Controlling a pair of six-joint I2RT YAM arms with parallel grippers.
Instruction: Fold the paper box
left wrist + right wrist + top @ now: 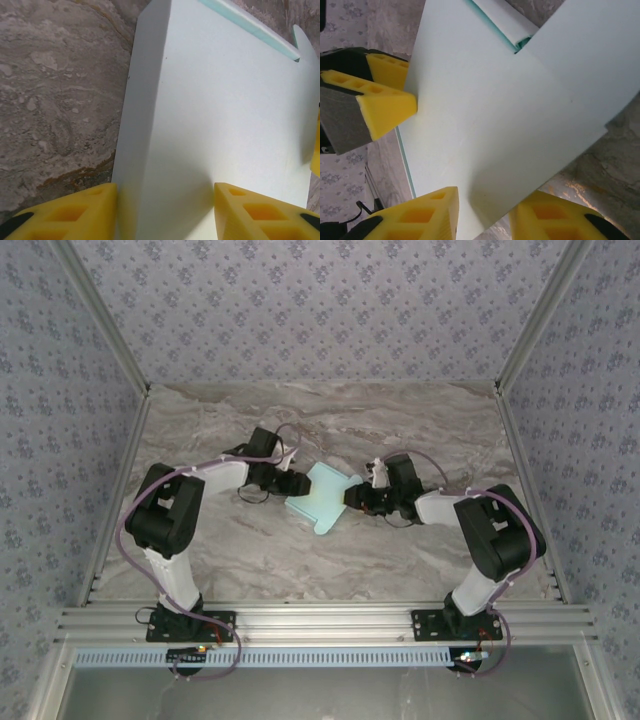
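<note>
The box is a pale turquoise card sheet, still opened out, lying about mid-table between the two grippers. Seen from the left wrist, its broad face is plain, with a crease running from the top of the picture toward the bottom. The strip left of that crease bends down toward the table. A narrow, darker turquoise flap runs along the far edge.

The left gripper meets the box's left side. Its yellow fingers are spread, one beside the bent strip's outer edge and the other over the main face. Whether either presses on the card is hard to say from this angle.

The right gripper is at the opposite side. Its fingers are parted with a corner of the card in the gap. The card lies close to one finger and bare table shows between its edge and the other, so nothing is clamped. In this view the left gripper's fingers sit at the sheet's left edge.

The table is grey-brown marble in pattern. Walls with small floral wallpaper stand on three sides. Both arm bases are bolted to a metal rail at the near edge.
</note>
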